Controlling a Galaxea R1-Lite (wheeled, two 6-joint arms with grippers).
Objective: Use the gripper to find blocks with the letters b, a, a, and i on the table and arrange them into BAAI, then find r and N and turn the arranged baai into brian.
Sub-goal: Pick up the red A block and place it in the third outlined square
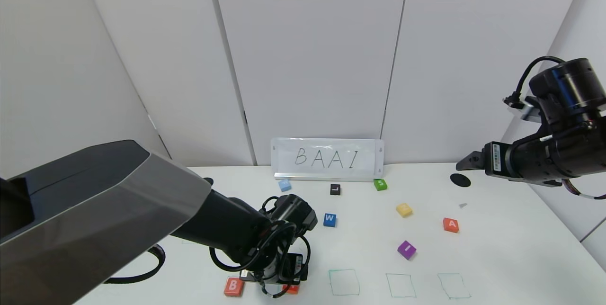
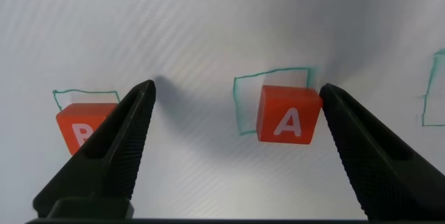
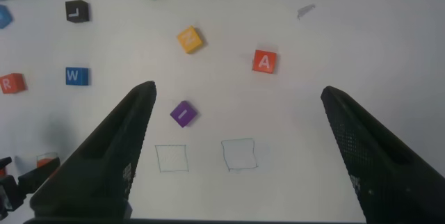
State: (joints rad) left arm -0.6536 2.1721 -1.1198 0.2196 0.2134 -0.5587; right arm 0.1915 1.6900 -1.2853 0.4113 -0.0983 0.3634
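My left gripper [image 2: 238, 90] stands open, low over the table [image 1: 497, 248] near its front edge. Between its fingers lies an orange-red A block [image 2: 288, 115], against one finger and overlapping a green square's corner; the head view shows only its edge [image 1: 292, 289]. The B block [image 1: 234, 286] lies just to its left, partly behind the other finger [image 2: 80, 128]. A second A [image 1: 451, 225] and the purple I [image 1: 406, 249] lie to the right. The R [image 3: 10, 83] shows only in the right wrist view. I can read N on no block. My right gripper [image 3: 240, 92] hangs open, high at the right.
A BAAI sign [image 1: 327, 159] stands at the back wall. Light blue [image 1: 284, 185], black L [image 1: 335, 189], green S [image 1: 380, 184], blue W [image 1: 330, 219] and yellow [image 1: 404, 209] blocks lie mid-table. Three empty green squares [image 1: 400, 285] line the front edge. A black hole [image 1: 460, 180] is at the back right.
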